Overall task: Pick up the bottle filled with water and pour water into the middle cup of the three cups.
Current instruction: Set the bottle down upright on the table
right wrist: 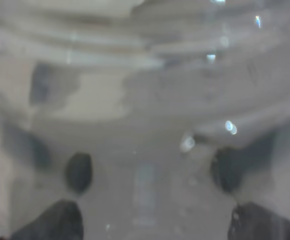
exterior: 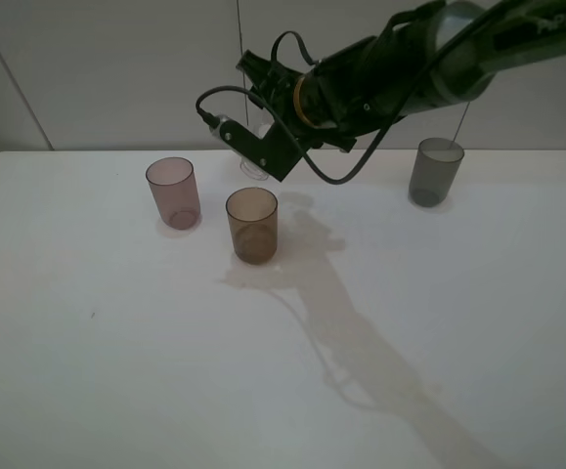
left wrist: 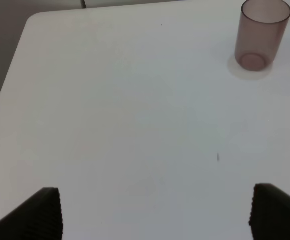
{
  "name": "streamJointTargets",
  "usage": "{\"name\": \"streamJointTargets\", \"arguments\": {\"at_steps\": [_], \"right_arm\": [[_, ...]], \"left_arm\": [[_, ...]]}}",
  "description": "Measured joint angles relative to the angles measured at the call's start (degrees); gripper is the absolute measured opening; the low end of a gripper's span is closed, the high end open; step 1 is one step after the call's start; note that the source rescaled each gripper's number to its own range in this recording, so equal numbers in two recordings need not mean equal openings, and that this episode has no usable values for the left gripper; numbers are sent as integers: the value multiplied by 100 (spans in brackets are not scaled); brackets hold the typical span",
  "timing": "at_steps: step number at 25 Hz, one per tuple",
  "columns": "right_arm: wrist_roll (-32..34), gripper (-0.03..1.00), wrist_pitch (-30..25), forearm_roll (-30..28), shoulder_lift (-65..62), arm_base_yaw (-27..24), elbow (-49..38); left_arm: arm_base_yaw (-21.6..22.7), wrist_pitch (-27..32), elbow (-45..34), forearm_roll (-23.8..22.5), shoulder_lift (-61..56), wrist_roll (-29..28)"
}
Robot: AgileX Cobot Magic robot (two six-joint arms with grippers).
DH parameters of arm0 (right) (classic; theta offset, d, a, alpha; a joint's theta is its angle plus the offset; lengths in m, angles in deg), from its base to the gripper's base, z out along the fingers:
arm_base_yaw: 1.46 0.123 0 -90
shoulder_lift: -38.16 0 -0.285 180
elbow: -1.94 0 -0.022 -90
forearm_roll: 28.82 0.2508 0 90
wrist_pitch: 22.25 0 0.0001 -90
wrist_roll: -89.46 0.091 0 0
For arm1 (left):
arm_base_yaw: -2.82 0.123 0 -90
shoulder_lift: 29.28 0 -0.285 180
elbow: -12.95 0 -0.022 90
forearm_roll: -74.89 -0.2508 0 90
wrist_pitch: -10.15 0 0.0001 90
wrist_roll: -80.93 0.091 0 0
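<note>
The clear bottle (exterior: pixel 252 164) shows just behind the amber-brown middle cup (exterior: pixel 252 225), mostly hidden by my right gripper (exterior: pixel 263 147), which reaches in from the upper right and is shut on it. Whether it rests on the table I cannot tell. In the right wrist view the bottle (right wrist: pixel 150 100) fills the picture as a blur between the two dark fingertips (right wrist: pixel 59 222). The pinkish-mauve cup (exterior: pixel 173 191) stands left of the middle cup and the dark grey cup (exterior: pixel 434 171) far to the right. My left gripper (left wrist: pixel 155 215) hangs open over bare table, the pinkish cup (left wrist: pixel 262 35) well ahead of it.
The white table (exterior: pixel 116 371) ends at a wall behind the cups. A faint pale patch (exterior: pixel 253 278) lies on the table just in front of the middle cup. The right arm's long shadow (exterior: pixel 361 352) runs toward the front right.
</note>
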Motion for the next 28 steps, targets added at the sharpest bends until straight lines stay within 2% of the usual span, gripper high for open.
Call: {"name": "streamJointTargets", "arguments": {"at_steps": [12, 14, 18, 28], "right_arm": [[466, 0, 23, 19, -5, 112, 0], [539, 0, 133, 297, -56, 119, 0], [562, 0, 229, 1675, -312, 119, 0], [565, 0, 209, 6533, -1117, -99, -247]], "left_arm": [[0, 0, 0, 0, 0, 0], [0, 0, 0, 0, 0, 0], [0, 0, 0, 0, 0, 0], [0, 0, 0, 0, 0, 0]]}}
